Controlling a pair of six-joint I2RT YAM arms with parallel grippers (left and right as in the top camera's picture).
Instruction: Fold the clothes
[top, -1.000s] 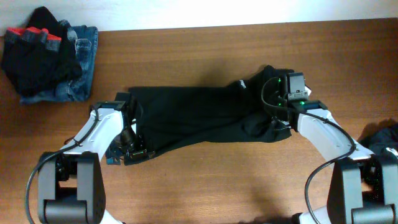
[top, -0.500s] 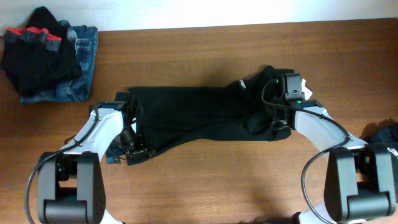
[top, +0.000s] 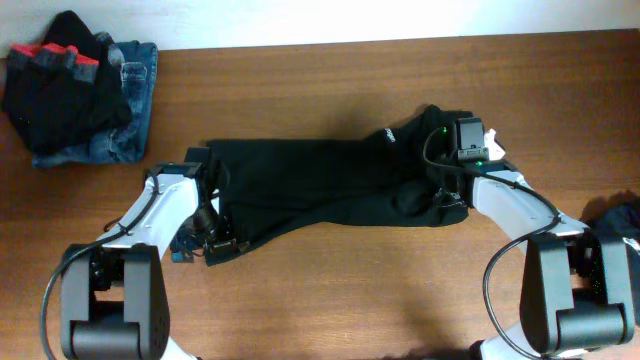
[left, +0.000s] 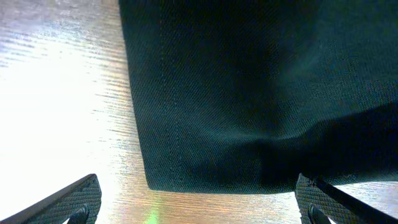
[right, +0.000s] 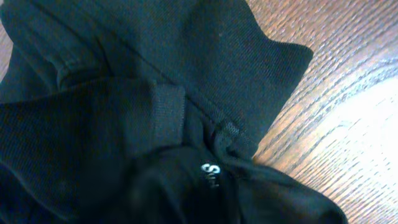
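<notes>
The black top (top: 320, 185) is laid centrally as a long band, judged half folded. At its 8 o'clock end the left gripper (left: 199, 202) is spread wide, empty; the right gripper (top: 442, 192), at 3 o'clock, cannot be read

Robot lab bench — left arm (top: 160, 205), right arm (top: 510, 200), wooden table (top: 320, 290)
</notes>
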